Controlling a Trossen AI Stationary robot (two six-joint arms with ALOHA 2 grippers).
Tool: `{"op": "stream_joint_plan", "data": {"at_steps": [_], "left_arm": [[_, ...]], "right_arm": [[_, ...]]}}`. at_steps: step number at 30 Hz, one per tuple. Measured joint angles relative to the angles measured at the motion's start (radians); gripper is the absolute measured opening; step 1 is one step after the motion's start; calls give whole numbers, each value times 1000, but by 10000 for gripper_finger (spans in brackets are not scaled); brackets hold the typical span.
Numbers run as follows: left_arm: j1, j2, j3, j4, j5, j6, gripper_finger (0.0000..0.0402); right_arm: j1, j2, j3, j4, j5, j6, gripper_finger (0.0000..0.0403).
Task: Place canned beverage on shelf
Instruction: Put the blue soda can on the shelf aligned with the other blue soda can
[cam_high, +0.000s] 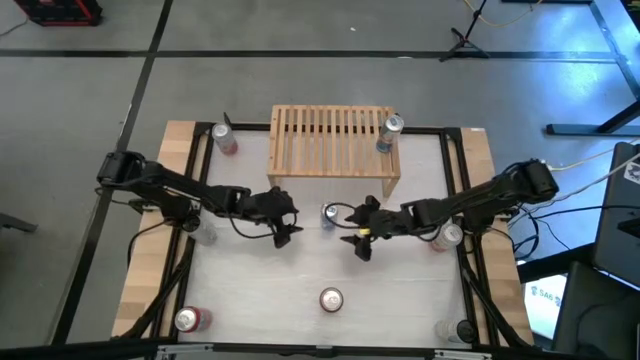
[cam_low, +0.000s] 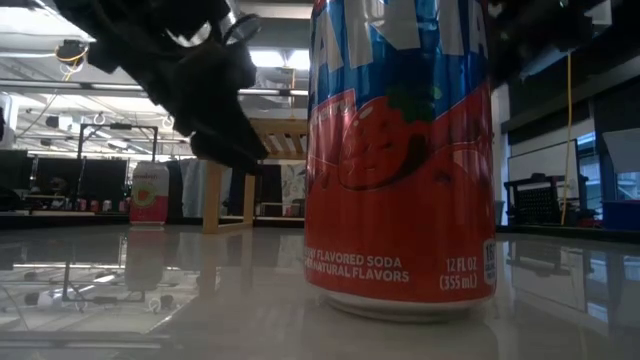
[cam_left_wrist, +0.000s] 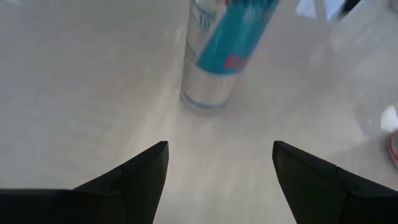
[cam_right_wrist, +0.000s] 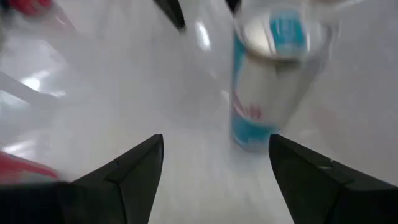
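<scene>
Two grippers, left (cam_high: 287, 228) and right (cam_high: 357, 236), flank a slim blue-and-silver can (cam_high: 329, 215) standing mid-table, both with fingers spread and holding nothing. Just behind it stands the shelf (cam_high: 325, 140), another can (cam_high: 389, 133) on its right end

L gripper (cam_high: 287, 228) & R gripper (cam_high: 357, 232) face inward, jaws apart.

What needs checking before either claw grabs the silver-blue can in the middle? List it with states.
1. Blue can upright between both claws: ok.
2. Left claw open, nothing held: ok.
3. Right claw open, nothing held: ok.
4. Can centred between either claw's fingers: not ok; it stands ahead of both, off to one side.
5. Shelf has free slats: ok; only one can stands at its right end.
6. Both claws aim at the same can, clash risk: not ok.
</scene>
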Motion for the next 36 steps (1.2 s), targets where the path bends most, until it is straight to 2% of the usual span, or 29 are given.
{"op": "stream_joint_plan", "data": {"at_steps": [3,9,20,29,36], "left_arm": [[7,43,3,72,4,19,279],[7,117,7,172,31,63,279],[38,131,6,220,63,131,279],[38,233,6,410,190,129,279],[41,246,6,434,199,128,279]], "right_arm": [[0,42,0,2,47,6,280],[-27,100,0,37,25,-21,280],[-140,185,-25,295,-52,-203,280],[-138,274,-24,495,-43,-264,280],[-138,319,-23,541,-51,-265,280]]}}
